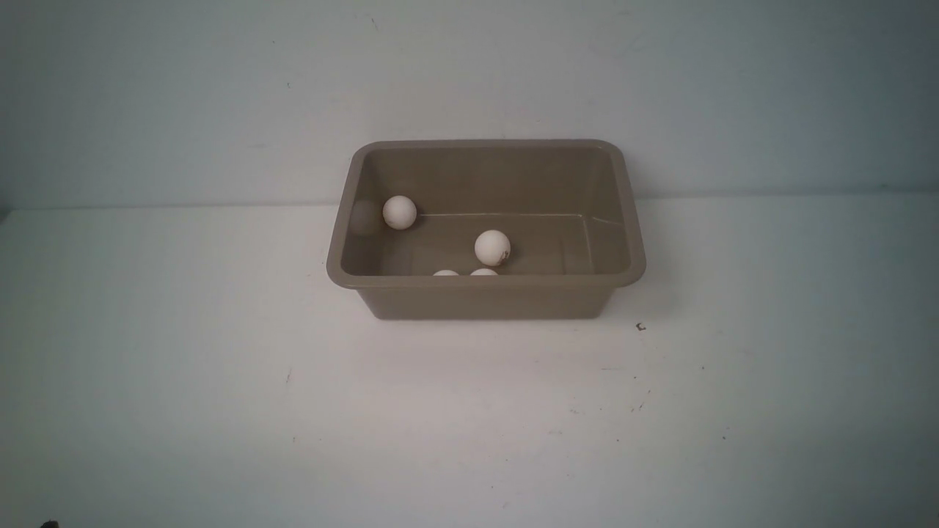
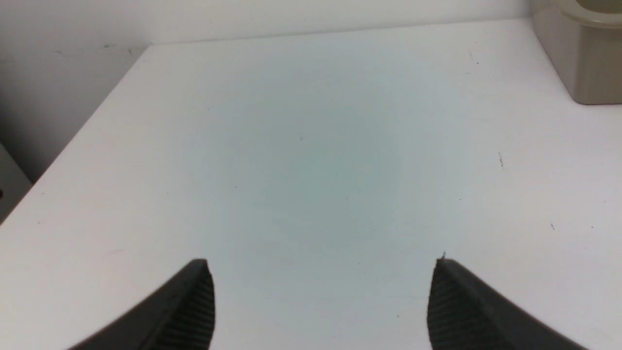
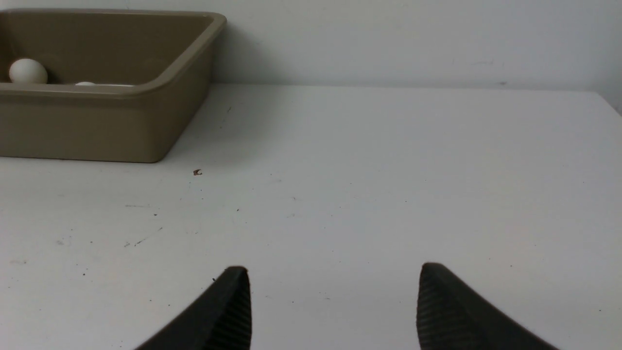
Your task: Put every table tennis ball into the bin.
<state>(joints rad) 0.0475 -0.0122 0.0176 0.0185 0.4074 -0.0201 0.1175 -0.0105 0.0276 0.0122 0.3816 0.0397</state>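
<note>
From the front we see the bin (image 1: 486, 297) at the desk's (image 1: 220, 411) far edge against the wall, wide bare surface all round. Inside lie four table tennis balls (image 1: 491, 246); two are cut off by the near rim.

In the left wrist view our left tool (image 2: 323, 265) gapes, released, above the desk, holding nothing.

In the right wrist view our right tool (image 3: 335, 272) stands parted and empty too.
</note>
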